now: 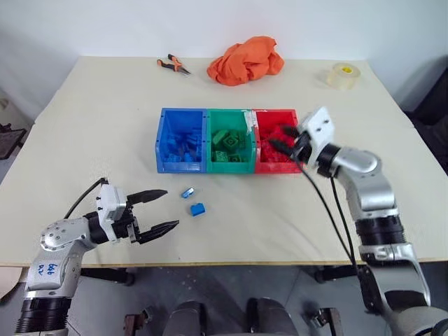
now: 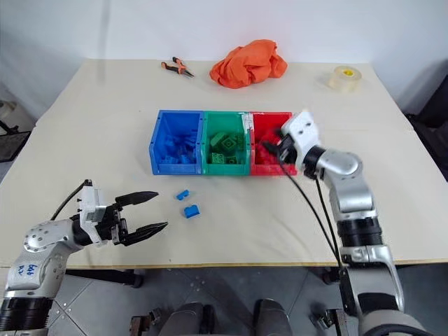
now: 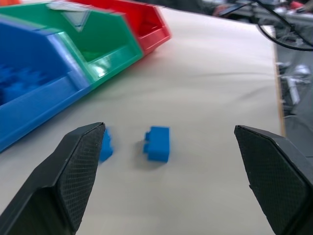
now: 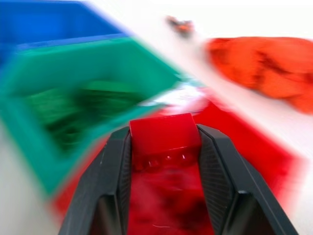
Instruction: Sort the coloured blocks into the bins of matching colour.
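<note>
The bins stand in a joined row mid-table: blue [image 1: 162,143], green [image 1: 209,140] and red [image 1: 277,168], each with blocks of its own colour inside. My right gripper [image 1: 278,137] hovers over the red bin, opening around a red block [image 4: 164,139] that sits between its fingers. Two small blue blocks [image 1: 187,192] [image 1: 198,208] lie on the table in front of the blue bin. My left gripper [image 1: 171,208] is open, level, just left of these two blocks; in the left wrist view the nearer one [image 3: 157,143] lies ahead between the spread fingers.
An orange cloth [image 1: 245,61] lies bunched at the table's far side, with pliers [image 1: 172,65] to its left and a tape roll [image 1: 343,75] at the far right. The table's front edge [image 1: 231,262] runs just in front of my left hand.
</note>
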